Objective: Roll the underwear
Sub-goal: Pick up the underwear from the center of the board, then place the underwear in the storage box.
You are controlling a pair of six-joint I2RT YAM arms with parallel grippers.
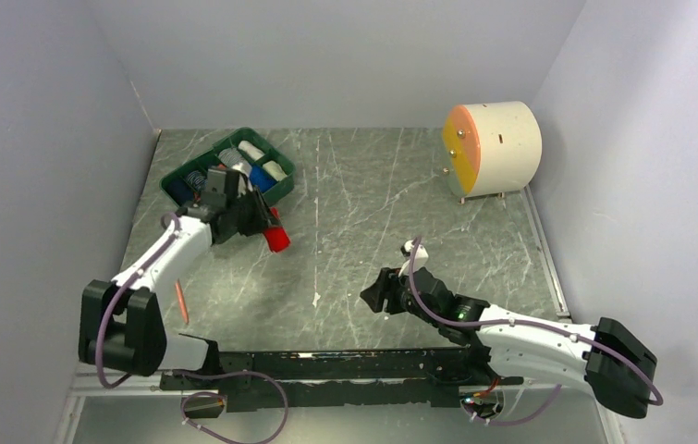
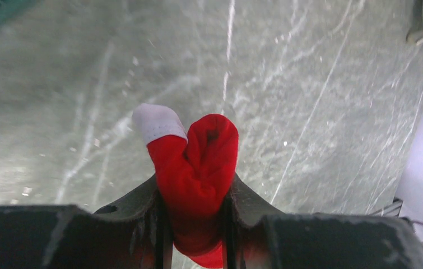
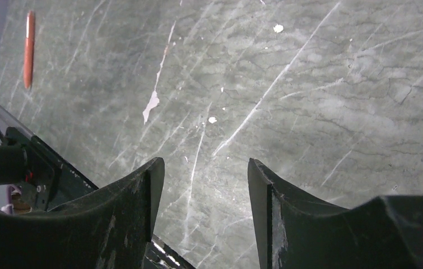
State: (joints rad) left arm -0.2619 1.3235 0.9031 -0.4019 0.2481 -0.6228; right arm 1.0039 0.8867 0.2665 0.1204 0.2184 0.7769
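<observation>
My left gripper point(image 2: 196, 216) is shut on the red underwear point(image 2: 198, 168), a bunched roll with a white waistband end point(image 2: 156, 122) sticking out past the fingers. In the top view that red bundle point(image 1: 276, 239) hangs above the table just right of the green basket point(image 1: 275, 191), with my left gripper point(image 1: 266, 222) around it. My right gripper point(image 3: 204, 196) stands open over bare table with nothing between its fingers; in the top view the right gripper point(image 1: 373, 298) is near the table's middle front. No black underwear shows.
The green basket at the back left holds several rolled cloth items in blue and white. A cream drum with an orange-yellow face point(image 1: 491, 148) stands at the back right. An orange pen point(image 1: 181, 302) lies on the table at the front left, the same pen point(image 3: 28, 49) showing in the right wrist view.
</observation>
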